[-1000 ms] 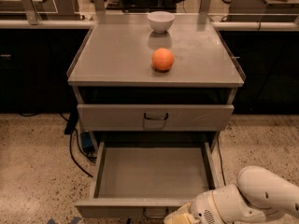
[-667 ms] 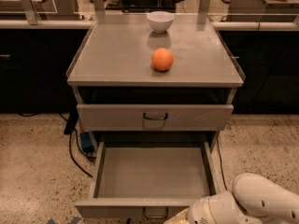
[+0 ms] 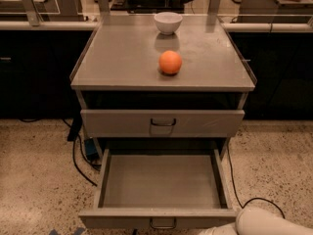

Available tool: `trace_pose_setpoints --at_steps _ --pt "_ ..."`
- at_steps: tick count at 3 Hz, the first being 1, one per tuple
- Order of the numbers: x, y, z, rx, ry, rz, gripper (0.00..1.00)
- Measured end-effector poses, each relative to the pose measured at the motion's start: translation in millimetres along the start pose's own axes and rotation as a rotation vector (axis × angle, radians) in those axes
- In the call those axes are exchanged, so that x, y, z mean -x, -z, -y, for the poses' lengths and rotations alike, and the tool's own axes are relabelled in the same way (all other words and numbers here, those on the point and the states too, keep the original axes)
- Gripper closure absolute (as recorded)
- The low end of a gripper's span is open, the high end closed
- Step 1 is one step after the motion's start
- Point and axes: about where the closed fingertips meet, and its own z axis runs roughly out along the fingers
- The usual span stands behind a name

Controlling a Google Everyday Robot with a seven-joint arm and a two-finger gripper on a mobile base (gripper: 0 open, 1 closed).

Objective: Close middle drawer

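Observation:
The middle drawer is pulled far out of the grey metal cabinet; its plain grey tray holds nothing. Its low front panel with a small dark loop handle lies at the bottom edge of the camera view. The taller-fronted top drawer above it is shut. My white arm comes in from the bottom right corner. My gripper sits at the frame's bottom edge, just right of the handle and in front of the panel, mostly cut off.
An orange and a white bowl sit on the cabinet top. Black cables run over the speckled floor at left, and another at right. Dark counters stand behind and to both sides.
My arm and gripper have sunk lower and slid right along the drawer's front, so less of them shows. The drawer stays as far out as before.

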Motion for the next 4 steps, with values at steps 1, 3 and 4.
trace_pose_setpoints --at_steps 1,3,4 --pt "0.0 0.0 0.1 0.000 0.000 0.000 1.00" --pt "22.3 -19.2 39.6 -0.054 -0.058 0.075 1.00" --pt "15.6 -31.4 51.0 -0.092 -0.057 0.071 1.00"
